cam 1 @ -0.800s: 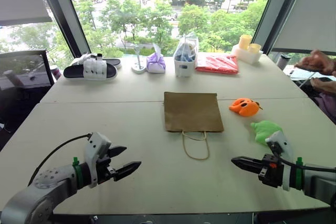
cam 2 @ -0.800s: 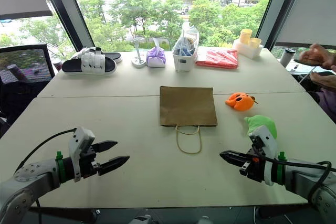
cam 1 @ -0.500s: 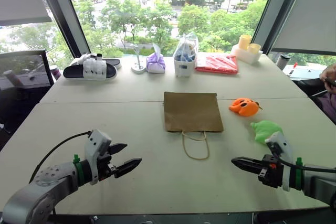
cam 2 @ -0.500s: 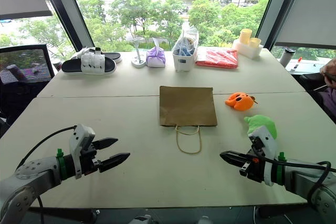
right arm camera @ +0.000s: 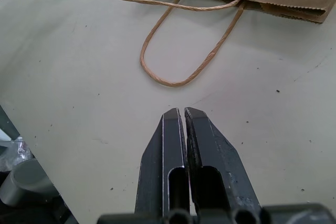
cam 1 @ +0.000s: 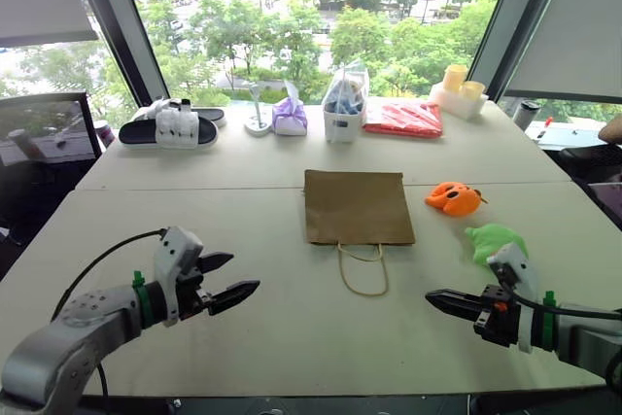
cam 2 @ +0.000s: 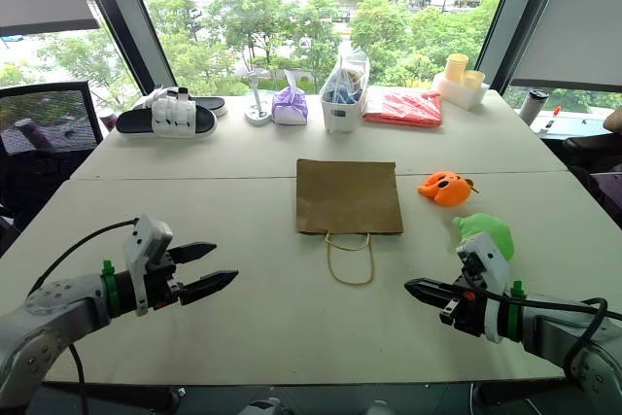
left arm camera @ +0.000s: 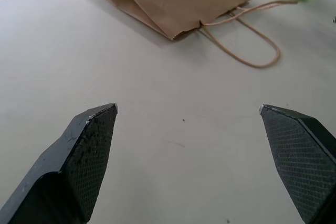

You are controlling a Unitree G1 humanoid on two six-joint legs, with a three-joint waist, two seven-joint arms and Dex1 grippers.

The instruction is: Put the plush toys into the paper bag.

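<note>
1. Right, from the left eye view: the paper bag (cam 1: 358, 206) lies flat in the middle of the tabletop (cam 1: 292, 337), its mouth and cord handles (cam 1: 362, 269) facing the robot. The orange plush toy (cam 1: 454, 198) sits just right of the bag; the green plush toy (cam 1: 493, 240) lies nearer, close beside the right hand (cam 1: 433, 297). The left hand (cam 1: 233, 278) hangs low over bare tabletop on the left, its black fingers spread wide and holding nothing. The right hand's fingers are pinched together, also holding nothing.

2. Over to the right eye view, same layout: purple pouch (cam 2: 289, 104), red packet (cam 2: 402, 107) and a slipper (cam 2: 165, 120) line the far edge by the window, well apart from the work.

3. Left wrist view now: between the two wide-set fingers (left arm camera: 89, 145) we look straight at the bag's mouth corner and a handle loop, with the green toy beyond. Neither toy is in yet.

4. Right wrist view: the closed fingers (right arm camera: 173, 166) aim at the handle loop on the tabletop.

5. To do this step well, I'd say the bag's mouth needs lifting open first, probably by a handle or the top lip with the left hand, while the right spreads its fingers and takes the green toy, the nearest one. A flat bag will resist stuffing.
</note>
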